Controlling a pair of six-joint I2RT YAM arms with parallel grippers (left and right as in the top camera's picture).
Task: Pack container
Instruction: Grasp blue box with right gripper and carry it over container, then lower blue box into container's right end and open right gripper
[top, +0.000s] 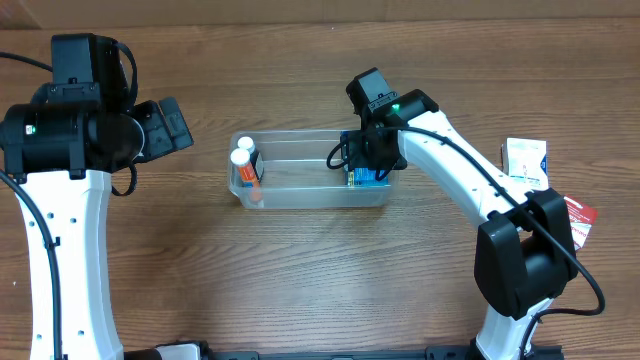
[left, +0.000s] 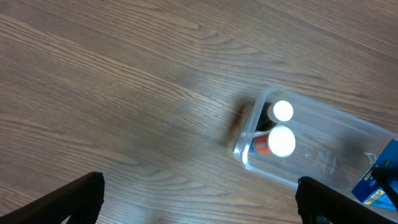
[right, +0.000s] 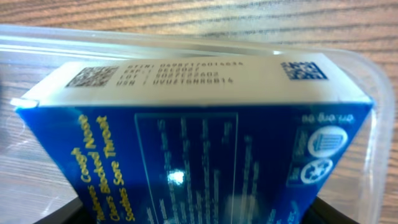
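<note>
The clear plastic container lies in the middle of the wooden table. Two white-capped bottles stand at its left end; one has an orange label. My right gripper is over the container's right end, opening around a blue medicine box that is inside the tub. In the right wrist view the blue box fills the frame between the fingers, with the container rim behind it. My left gripper is open and empty above bare table, left of the container and bottles.
A white packet and a red and white packet lie at the table's right side, beside the right arm. The left arm's gripper hovers left of the tub.
</note>
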